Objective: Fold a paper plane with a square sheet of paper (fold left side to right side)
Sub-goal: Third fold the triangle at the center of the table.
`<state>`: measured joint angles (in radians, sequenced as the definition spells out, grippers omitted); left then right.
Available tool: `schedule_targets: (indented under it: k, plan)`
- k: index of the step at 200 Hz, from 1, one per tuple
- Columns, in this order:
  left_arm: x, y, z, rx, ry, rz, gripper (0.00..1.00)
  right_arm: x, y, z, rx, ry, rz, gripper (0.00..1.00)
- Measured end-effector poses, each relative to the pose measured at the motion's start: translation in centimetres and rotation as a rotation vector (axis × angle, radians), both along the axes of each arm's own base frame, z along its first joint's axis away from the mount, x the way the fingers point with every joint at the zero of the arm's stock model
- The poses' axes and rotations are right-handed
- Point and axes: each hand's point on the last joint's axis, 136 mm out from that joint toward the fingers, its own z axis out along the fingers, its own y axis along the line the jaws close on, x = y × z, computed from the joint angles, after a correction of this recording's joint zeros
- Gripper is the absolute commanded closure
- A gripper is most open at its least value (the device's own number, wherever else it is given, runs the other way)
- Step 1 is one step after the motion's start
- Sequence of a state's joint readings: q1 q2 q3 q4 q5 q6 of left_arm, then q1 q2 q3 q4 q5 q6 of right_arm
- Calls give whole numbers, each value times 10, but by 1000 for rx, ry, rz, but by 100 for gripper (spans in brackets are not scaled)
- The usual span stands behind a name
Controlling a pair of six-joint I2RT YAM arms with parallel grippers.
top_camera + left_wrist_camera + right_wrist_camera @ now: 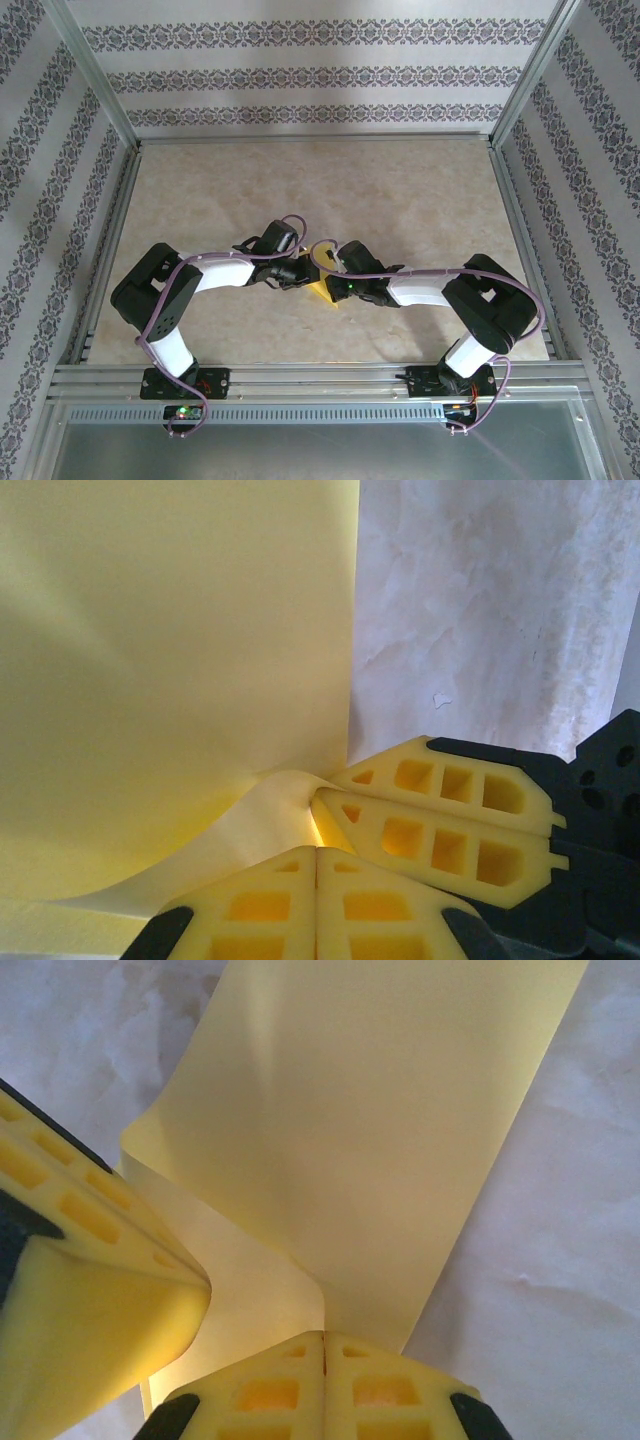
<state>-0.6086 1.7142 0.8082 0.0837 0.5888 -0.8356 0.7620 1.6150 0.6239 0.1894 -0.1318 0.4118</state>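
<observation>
Where my two arms meet at the middle of the counter (300,180), I see the square sheet of paper (170,660), one edge curled up. The left end effector (317,865) and right end effector (323,1350), just beside each other, both clamp that edge.

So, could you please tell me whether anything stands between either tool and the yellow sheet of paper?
Nothing visible does. The left tool and the right tool are both shut right on the square sheet of paper. They appear to pinch its raised fold side by side, fingertips almost meeting, with no other object between them.
</observation>
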Motion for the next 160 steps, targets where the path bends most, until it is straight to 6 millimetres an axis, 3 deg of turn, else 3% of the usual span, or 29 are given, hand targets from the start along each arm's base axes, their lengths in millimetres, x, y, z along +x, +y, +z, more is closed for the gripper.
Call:
schedule_targets:
  k: [160]
  plan:
    - [-5,10,-16,51,21,21,93,0,4,0,0,1,23,99]
